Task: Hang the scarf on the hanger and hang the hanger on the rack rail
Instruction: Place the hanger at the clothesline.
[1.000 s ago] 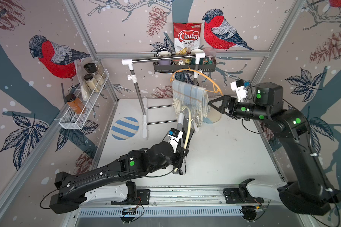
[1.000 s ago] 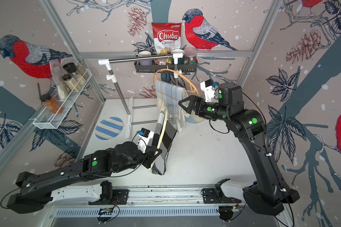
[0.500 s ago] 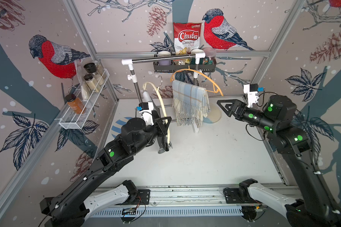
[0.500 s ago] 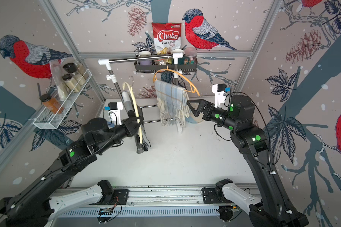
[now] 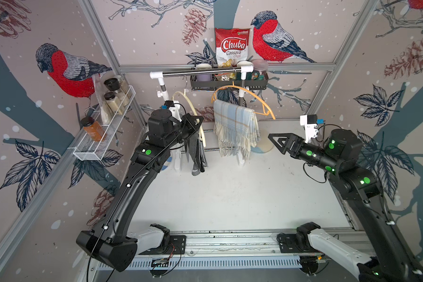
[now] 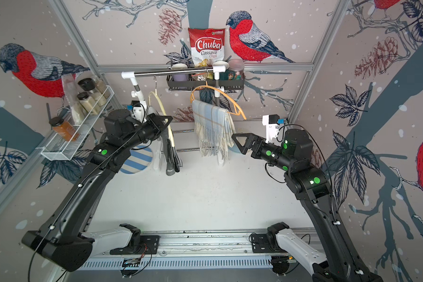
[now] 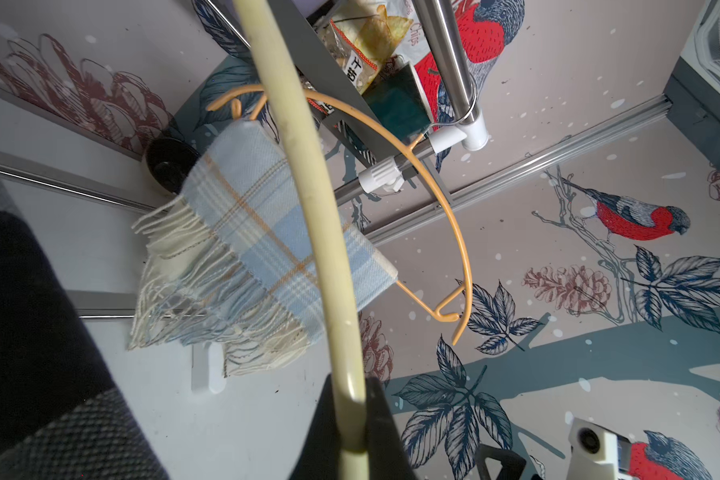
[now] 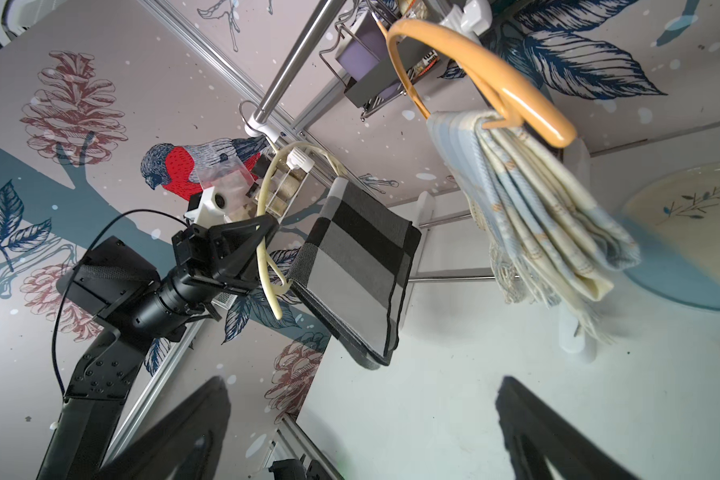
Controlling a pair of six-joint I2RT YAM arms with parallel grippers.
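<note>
Left gripper [image 5: 195, 123] is clenched on cream hanger [image 7: 308, 178], just under rail [image 5: 193, 72] toward its left-arm end. The hanger's hook looks still below the rail. Grey scarf [image 8: 358, 270] drapes over that hanger, hanging below the rail. Right gripper [image 5: 277, 141] is wide apart and empty, below the rail's other end. Plaid scarf [image 5: 235, 124] on orange hanger [image 5: 259, 99] hangs from the rail there.
</note>
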